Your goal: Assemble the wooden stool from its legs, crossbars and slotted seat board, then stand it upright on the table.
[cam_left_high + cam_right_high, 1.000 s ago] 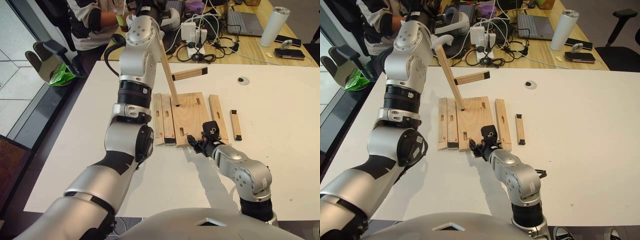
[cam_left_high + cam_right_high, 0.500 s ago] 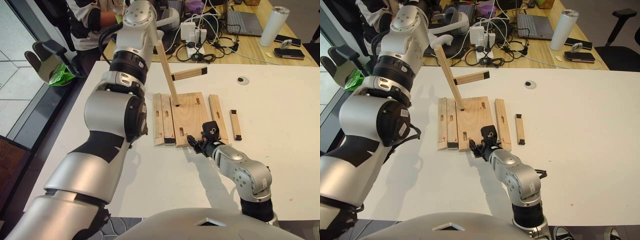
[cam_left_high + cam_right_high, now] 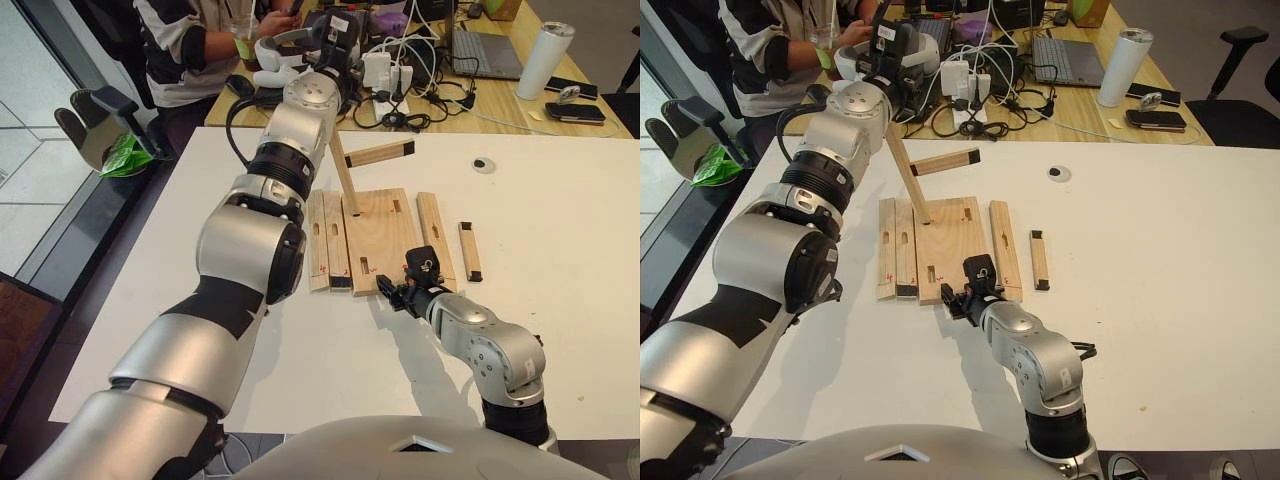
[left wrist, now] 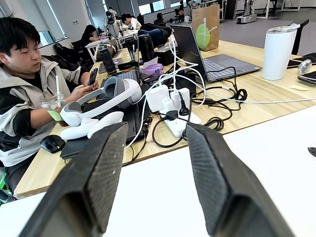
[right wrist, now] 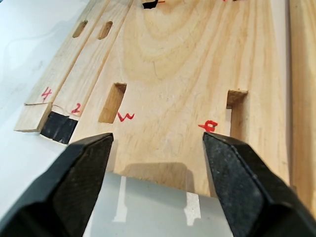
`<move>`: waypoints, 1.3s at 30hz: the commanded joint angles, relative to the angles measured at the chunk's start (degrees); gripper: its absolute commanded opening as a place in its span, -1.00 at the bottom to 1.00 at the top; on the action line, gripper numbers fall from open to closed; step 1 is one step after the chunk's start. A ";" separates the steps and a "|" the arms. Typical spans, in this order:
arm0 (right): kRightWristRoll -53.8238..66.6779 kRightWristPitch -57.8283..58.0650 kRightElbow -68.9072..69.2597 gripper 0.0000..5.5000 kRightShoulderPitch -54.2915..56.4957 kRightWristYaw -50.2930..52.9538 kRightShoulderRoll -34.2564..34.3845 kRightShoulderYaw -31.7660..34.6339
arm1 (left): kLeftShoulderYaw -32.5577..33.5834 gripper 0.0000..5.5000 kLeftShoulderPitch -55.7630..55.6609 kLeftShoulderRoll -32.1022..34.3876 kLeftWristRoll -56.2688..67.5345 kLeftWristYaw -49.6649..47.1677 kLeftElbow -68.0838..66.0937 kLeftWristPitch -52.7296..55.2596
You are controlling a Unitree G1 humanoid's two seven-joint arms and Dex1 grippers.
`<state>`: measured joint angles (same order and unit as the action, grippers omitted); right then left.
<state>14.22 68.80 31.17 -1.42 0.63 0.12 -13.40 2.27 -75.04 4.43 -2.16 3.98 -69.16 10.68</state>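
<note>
Closest to the near edge of the table (image 3: 560, 230) is the right gripper (image 3: 396, 293). It's low down at the near edge of the seat board (image 3: 385, 235) with its jaws wide apart. From the wrist view, its dark pads (image 5: 84, 168) sit either side of that edge without pinching it.

The seat board lies flat around the middle of the table, a bit toward the far edge, and there are red scribbles next to its slots. Tight against its left side are two legs (image 3: 326, 240), lying flat side by side with their slots facing up. A third leg (image 3: 436, 238) lies flat just off the board's right side, and a short crossbar (image 3: 470, 250) lies a little further right, on its own.

A fourth leg (image 3: 345, 175) has its foot in the slot at the board's far left corner. It's standing roughly upright, and its top end disappears behind the left arm. There's a black-tipped bar (image 3: 380, 152) sticking out sideways from that leg, up off the table.

The left gripper (image 4: 157, 133) is way up high over the far edge, jaws open with nothing between them. It's pointing at the wooden desk (image 3: 500, 90) behind, which has a power strip (image 4: 180, 121), a laptop (image 4: 207, 59) and a white tumbler (image 3: 545, 55) on it.
</note>
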 commanded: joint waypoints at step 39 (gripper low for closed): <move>-0.20 -3.55 1.25 0.24 -0.62 1.23 4.05 4.93 | 12.95 -0.22 25.02 8.89 14.24 -10.04 70.59 32.67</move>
<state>14.23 66.54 31.45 -1.90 0.83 2.95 -10.22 16.07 -58.15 11.23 11.96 -6.63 -7.11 34.97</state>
